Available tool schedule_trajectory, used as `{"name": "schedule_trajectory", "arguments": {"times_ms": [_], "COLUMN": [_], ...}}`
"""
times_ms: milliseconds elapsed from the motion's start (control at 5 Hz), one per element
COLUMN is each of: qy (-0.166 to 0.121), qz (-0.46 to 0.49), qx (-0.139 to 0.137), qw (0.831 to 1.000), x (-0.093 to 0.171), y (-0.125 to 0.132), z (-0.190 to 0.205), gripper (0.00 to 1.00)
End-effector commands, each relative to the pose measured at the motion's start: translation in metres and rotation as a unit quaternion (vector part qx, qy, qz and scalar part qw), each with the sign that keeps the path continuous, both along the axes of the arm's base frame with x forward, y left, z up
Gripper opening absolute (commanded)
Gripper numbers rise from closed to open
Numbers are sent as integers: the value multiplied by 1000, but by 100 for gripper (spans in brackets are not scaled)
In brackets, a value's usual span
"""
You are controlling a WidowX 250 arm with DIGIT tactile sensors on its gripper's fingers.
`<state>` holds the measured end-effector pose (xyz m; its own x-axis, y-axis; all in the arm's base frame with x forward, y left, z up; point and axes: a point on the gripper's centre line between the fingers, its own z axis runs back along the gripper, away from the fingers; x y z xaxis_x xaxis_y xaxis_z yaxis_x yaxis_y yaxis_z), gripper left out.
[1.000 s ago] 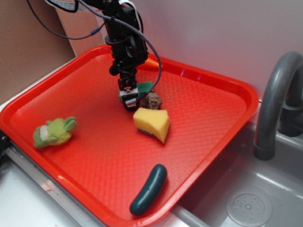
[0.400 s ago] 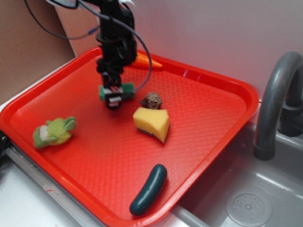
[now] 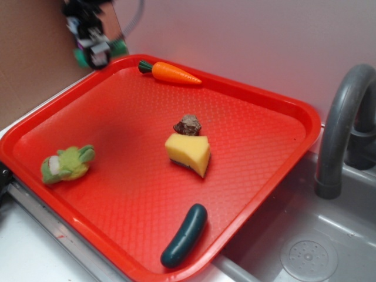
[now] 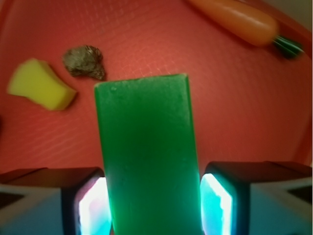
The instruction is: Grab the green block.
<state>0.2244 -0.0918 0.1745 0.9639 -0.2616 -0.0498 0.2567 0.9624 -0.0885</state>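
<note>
Hand (image 4: 151, 205) clamped on the green block (image 4: 146, 152), both fingers (image 4: 90, 205) pressed against its sides. Block held above the far left corner of the red tray (image 3: 258, 176); exterior view there is blurred. Carrot (image 3: 171, 72), brown lump (image 3: 188, 124) and yellow sponge (image 3: 188, 153) lie on the tray.

Green block (image 4: 146, 152) between gripper (image 4: 152, 205) pads (image 4: 215, 205)

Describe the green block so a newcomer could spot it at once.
Start at the red tray and go to its far left corner, where the gripper hangs above the rim. The green block is clamped between its fingers, a flat-faced, sharp-edged bar, unlike the rounded dark cucumber or fuzzy plush toy.
</note>
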Motion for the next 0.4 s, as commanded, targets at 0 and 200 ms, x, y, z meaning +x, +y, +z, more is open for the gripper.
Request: {"name": "schedule_trajectory", "arguments": {"times_ms": [0,200], "qy": [-106,-105], "qz": [120,134], "qx": [-65,-48], "qw": [985,984], "x": [-39,-41], "y": [24,26], "z": [74,77], "gripper": [0,0]}}
